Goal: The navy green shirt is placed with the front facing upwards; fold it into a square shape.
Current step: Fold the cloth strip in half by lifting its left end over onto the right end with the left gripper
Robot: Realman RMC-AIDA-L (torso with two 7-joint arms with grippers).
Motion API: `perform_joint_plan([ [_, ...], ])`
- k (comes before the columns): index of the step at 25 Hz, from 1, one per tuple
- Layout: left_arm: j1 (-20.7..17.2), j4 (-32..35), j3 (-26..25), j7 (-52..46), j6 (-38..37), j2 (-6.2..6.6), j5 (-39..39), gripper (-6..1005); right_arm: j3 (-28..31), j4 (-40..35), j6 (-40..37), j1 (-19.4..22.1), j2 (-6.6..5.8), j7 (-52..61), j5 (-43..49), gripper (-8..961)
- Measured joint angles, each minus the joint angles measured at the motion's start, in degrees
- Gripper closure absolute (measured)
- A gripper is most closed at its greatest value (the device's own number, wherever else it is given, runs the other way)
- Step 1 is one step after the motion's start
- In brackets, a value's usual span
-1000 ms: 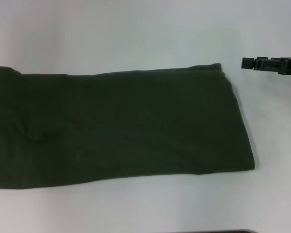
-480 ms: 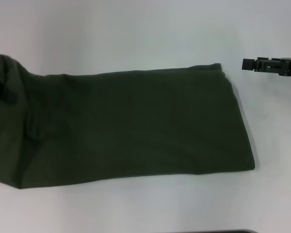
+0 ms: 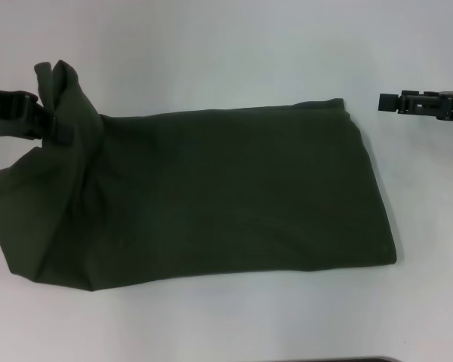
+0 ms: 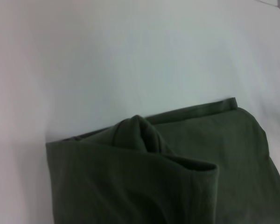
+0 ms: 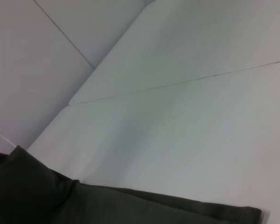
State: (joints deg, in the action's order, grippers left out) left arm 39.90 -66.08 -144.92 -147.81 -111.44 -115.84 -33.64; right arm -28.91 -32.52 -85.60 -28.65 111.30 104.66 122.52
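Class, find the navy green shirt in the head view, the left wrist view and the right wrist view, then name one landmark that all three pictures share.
Head view: the navy green shirt fills the middle, its left end lifted by the left gripper.
Left wrist view: it fills the lower part, with a raised fold.
Right wrist view: only a strip shows along the lower edge.
Shared landmark: the white table beyond the shirt's far edge.

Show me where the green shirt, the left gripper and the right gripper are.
navy green shirt (image 3: 234,192), head view, middle of the flat folded panel.
left gripper (image 3: 51,119), head view, at the tips clamped on the shirt's raised end.
right gripper (image 3: 386,100), head view, front tip, clear of the shirt.
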Motion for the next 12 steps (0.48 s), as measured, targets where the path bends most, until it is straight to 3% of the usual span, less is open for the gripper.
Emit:
perform_joint_plan([
  [7,-0.79,-1.77,0.32,-0.84,-0.36,-1.04,-0.21,971,-0.01,0.0,-0.15,0.05,-0.05,-0.58,0.07,8],
  [12,-0.45,-3.32,0.45,-1.62,-0.47,-3.13,-1.09,972,-0.04,0.0,-0.34,0.14,-0.2,-0.92,0.09,8],
])
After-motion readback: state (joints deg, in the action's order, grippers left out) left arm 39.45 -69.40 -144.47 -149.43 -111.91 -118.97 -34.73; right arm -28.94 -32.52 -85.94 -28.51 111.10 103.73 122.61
